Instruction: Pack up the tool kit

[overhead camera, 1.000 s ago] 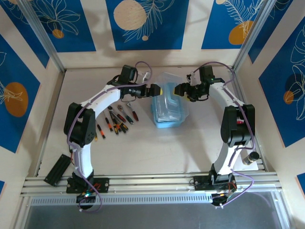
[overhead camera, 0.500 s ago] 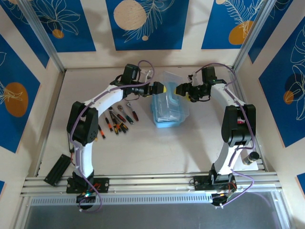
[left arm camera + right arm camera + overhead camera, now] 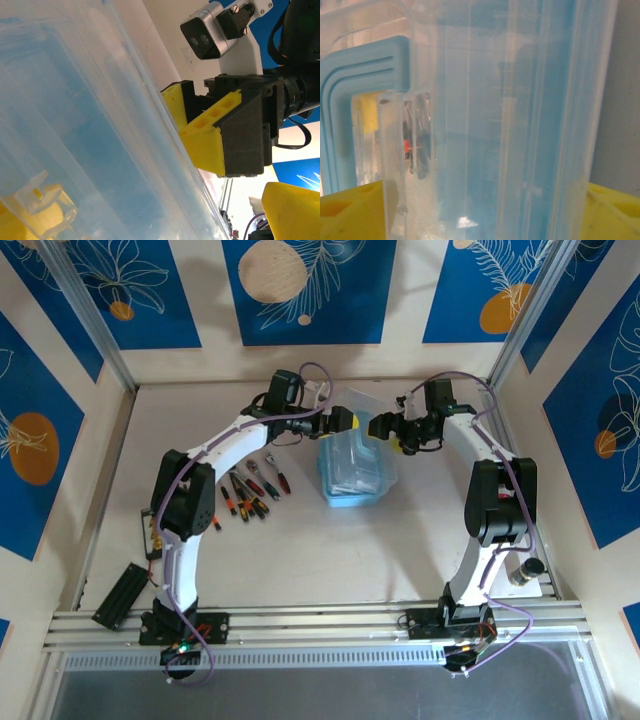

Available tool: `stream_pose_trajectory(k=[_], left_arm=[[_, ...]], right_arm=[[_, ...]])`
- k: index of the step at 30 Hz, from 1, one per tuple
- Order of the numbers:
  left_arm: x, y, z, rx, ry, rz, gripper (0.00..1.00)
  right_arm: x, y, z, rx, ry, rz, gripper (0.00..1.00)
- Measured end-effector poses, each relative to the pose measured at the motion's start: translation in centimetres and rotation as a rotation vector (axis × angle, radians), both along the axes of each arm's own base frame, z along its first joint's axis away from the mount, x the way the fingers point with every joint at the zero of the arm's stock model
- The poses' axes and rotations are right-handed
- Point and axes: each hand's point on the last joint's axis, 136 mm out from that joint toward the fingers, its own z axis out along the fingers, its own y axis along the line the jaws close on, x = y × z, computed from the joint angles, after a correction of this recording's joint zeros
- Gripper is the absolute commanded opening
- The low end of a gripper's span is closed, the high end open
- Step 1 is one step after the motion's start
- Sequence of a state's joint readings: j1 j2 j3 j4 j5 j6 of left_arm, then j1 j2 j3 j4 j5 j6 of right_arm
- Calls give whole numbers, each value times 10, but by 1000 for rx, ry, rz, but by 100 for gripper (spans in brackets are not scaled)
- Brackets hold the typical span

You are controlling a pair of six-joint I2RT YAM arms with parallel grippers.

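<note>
Mid-table, translucent blue case, small tools nearby

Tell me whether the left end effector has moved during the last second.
Yes. In the top view the left end effector has shifted right and toward the back wall, farther from the hand tools lying on the table.

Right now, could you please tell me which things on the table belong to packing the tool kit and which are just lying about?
For the job:
- light-blue case
- small hand tools laid out to its left

Lying about:
- black block at the near-left rail
- small cylinder by the right arm's base
</note>
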State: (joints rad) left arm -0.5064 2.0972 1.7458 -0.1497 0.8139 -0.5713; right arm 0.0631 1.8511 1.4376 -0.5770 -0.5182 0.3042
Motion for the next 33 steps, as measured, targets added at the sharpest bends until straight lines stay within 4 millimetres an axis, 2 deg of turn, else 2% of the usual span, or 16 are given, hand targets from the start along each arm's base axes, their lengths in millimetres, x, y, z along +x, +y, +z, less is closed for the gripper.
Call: stream_pose_trajectory(k=[5, 11, 14, 18, 20, 22, 25, 28, 33], left_arm=[[2, -4, 9, -17, -10, -5, 100], [0, -8, 15, -37, -13, -16, 100], [0, -9, 17, -43, -17, -17, 100], [1, -13, 20, -52, -19, -20, 100], [2, -15, 21, -55, -16, -20, 100], [3, -18, 23, -60, -18, -25, 100], [5, -22, 25, -66, -27, -30, 100], [5, -24, 28, -69, -31, -34, 100], [5, -28, 36, -79, -38, -37, 100]], right_arm=[[4, -5, 6, -43, -20, -1, 99], [10, -21, 20, -148, -56, -25, 99], [4, -31, 30, -198, -79, -36, 99], [-9, -37, 54, -264, -149, -23, 99], [-18, -31, 68, -304, -203, 5, 99], [-32, -17, 82, -343, -268, 58, 99], [-55, 5, 92, -397, -333, 134, 99], [-75, 23, 92, -443, -371, 195, 99], [-97, 30, 78, -556, -392, 234, 99]])
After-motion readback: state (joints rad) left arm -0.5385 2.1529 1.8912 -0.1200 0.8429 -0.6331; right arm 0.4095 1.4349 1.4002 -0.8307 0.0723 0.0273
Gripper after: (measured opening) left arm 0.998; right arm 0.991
